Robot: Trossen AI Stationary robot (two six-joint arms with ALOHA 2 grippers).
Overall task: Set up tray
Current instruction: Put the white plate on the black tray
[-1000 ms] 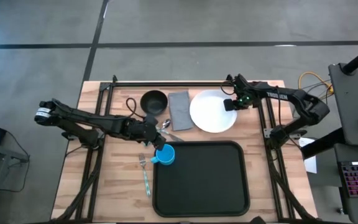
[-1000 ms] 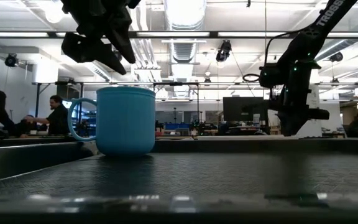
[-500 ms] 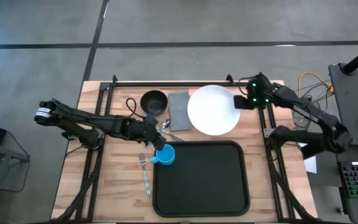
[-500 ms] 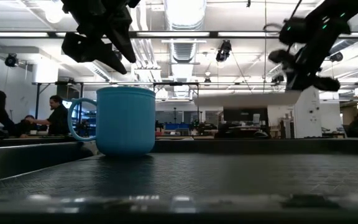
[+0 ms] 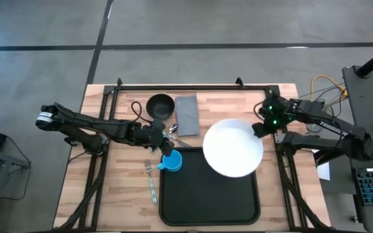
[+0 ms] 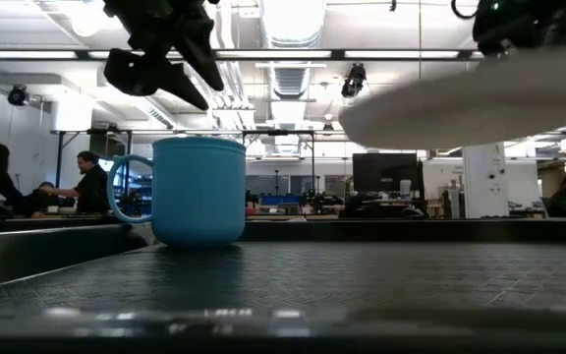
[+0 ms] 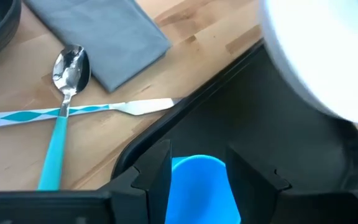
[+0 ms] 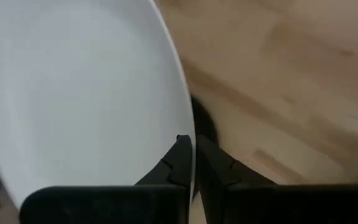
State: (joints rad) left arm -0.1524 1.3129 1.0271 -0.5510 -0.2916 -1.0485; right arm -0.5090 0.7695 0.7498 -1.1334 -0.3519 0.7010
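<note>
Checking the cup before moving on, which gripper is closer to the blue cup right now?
Left. The left gripper hangs just above the cup; the right gripper holds the plate across the tray.

No text, label, brand, number or sign can be read in any of the views. The right arm (image 5: 322, 120) carries some pale lettering along its side in the high view, but it is too small and blurred to make out.
</note>
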